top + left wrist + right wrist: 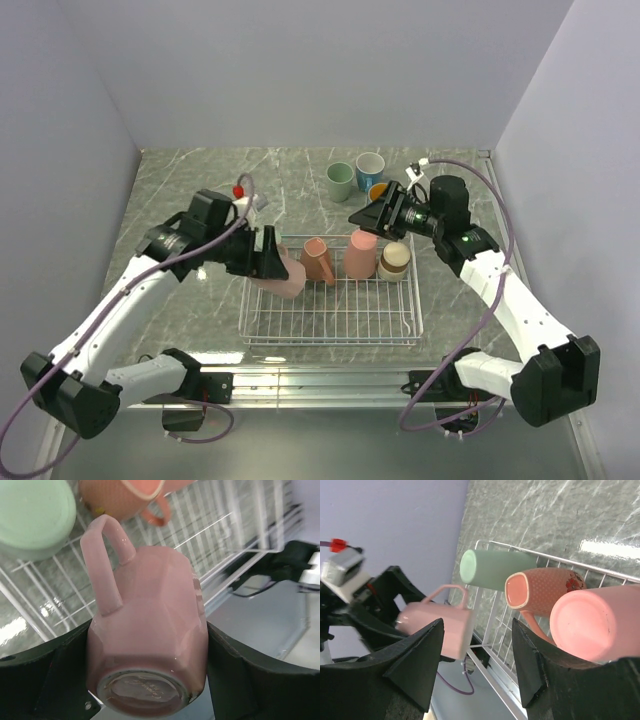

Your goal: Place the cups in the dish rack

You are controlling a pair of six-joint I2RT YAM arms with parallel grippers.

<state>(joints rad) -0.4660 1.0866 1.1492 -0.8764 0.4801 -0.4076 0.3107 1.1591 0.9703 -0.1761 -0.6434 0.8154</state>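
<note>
The left pincer point(268, 256), grasping the pink mug point(150, 630), should lower it inside the rack's point(330, 342) left edge, clear of the green cup point(35, 515).

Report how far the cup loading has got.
Done: a mint-green cup, salmon mug and upturned pink cup are in the dish rack; a tan cup seems in too. In hand: the left fingers grip a pink mug over the rack. Remaining: a sage cup, blue cup and partly hidden orange cup stand behind it. The right fingers are open, empty.
</note>
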